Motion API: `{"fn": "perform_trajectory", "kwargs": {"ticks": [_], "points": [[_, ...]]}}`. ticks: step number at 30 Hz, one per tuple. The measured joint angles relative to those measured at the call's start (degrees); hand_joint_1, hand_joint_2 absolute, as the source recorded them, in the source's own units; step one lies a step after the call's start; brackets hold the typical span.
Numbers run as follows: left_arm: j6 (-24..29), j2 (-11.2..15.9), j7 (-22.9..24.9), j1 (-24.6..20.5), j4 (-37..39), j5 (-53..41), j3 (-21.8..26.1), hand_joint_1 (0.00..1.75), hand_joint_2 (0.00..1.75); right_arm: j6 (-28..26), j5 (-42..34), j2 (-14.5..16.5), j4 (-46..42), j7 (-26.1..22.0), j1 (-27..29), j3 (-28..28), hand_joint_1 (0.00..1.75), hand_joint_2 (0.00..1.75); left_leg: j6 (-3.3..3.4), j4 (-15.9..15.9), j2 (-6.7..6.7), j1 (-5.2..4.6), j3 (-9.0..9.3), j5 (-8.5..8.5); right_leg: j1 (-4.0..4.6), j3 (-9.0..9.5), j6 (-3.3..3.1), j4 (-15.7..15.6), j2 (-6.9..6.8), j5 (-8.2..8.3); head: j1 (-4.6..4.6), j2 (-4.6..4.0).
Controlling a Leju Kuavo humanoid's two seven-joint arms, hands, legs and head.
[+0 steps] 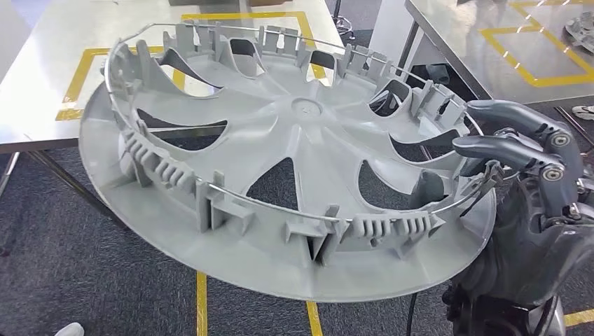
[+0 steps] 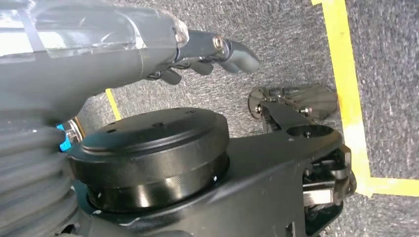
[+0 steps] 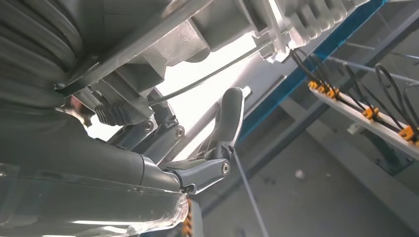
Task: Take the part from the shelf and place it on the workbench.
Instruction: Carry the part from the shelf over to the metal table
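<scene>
The part is a large grey plastic wheel cover (image 1: 301, 119) with its ribbed inner side and wire ring facing up. It hangs tilted in the air in front of me, above the floor and overlapping the near edge of the steel workbench (image 1: 49, 56). My right hand (image 1: 522, 150) grips its rim on the right, fingers hooked over the edge. Up close in the right wrist view, that right hand (image 3: 207, 168) clasps the cover's rim (image 3: 217, 24) and wire ring. My left hand (image 2: 197, 54) hangs down by my body over the carpet, holding nothing.
The workbench carries a yellow taped rectangle (image 1: 84, 70). A second steel table (image 1: 490, 42) with yellow tape stands at the right, with a gap between the two. Yellow floor lines (image 1: 202, 301) cross the dark carpet. A person's shoe (image 1: 581, 110) shows at the right.
</scene>
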Motion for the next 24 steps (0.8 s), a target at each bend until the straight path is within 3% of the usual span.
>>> {"fn": "perform_trajectory", "kwargs": {"ticks": [3,4,6,7,8,9,11,13,24], "points": [[-0.1,-0.1,0.1,-0.1,0.0,0.0,0.0,0.0,1.75,0.0,-1.0,0.0,0.6,0.2,-1.0,0.1,1.75,1.75,0.03,0.0,-0.93,-0.52,0.07,0.06,0.73,3.49,-2.22,-9.4,1.5,6.22,0.32,-0.01],[-0.2,-0.2,0.2,-0.1,0.0,0.0,0.0,0.0,1.75,0.0,-1.1,0.0,0.7,0.2,-1.3,0.2,1.75,1.75,-0.05,0.0,-1.14,-0.53,-0.08,0.13,0.98,4.52,-2.8,-12.1,2.02,7.31,0.29,-0.01],[-0.2,-0.3,0.5,-0.1,0.0,0.1,0.0,0.0,1.75,0.0,-1.4,0.0,1.0,0.3,-1.6,0.3,1.75,1.75,-0.51,-0.1,-1.44,-0.41,-0.56,0.44,1.27,5.2,-3.3,-14.2,2.28,7.44,0.24,-0.01],[-0.3,-0.3,0.6,-0.1,0.0,0.1,0.0,0.0,1.75,0.1,-1.6,0.0,1.1,0.4,-1.8,0.4,1.75,1.75,-0.82,-0.2,-1.52,-0.29,-0.7,0.62,1.31,5.35,-3.28,-15.0,2.08,7.55,0.39,-0.01],[-0.2,-0.3,0.6,-0.1,0.0,0.1,0.0,0.0,1.75,0.1,-1.9,0.0,1.2,0.6,-1.8,0.5,1.75,1.75,-0.62,-0.6,-1.53,-0.3,-0.7,0.79,1.22,5.47,-2.46,-15.6,1.98,7.58,0.41,-0.01],[-0.2,-0.3,0.6,-0.1,0.0,0.2,0.0,0.0,1.75,0.2,-2.2,-0.1,1.3,0.8,-1.9,0.6,1.75,1.75,-0.17,-0.9,-1.51,-0.38,-0.61,0.91,1.11,5.59,-1.66,-16.1,1.92,7.72,0.3,0.0],[-0.2,-0.2,0.6,0.0,0.0,0.3,0.0,0.0,1.75,0.2,-2.9,-0.1,1.5,1.0,-1.8,0.7,1.75,1.75,0.7,-1.5,-1.41,-0.56,-0.33,1.08,0.98,5.76,-0.65,-16.6,1.9,7.78,-0.05,0.0],[-0.2,-0.1,0.6,0.1,0.0,0.4,0.0,0.0,1.75,0.3,-3.3,-0.1,1.8,1.1,-1.8,0.8,1.75,1.75,0.49,-1.6,-1.32,-0.59,-0.13,1.2,1.03,5.82,-1.31,-16.5,1.88,7.84,-0.38,0.0],[-0.2,0.0,0.5,0.1,0.0,0.5,0.0,0.0,1.75,-0.1,-4.1,-0.1,3.4,0.0,-0.2,1.0,1.75,1.75,-0.08,-1.9,-0.61,-0.5,0.18,1.1,1.06,5.9,-1.66,-16.4,2.23,7.73,-1.27,0.01]]}}
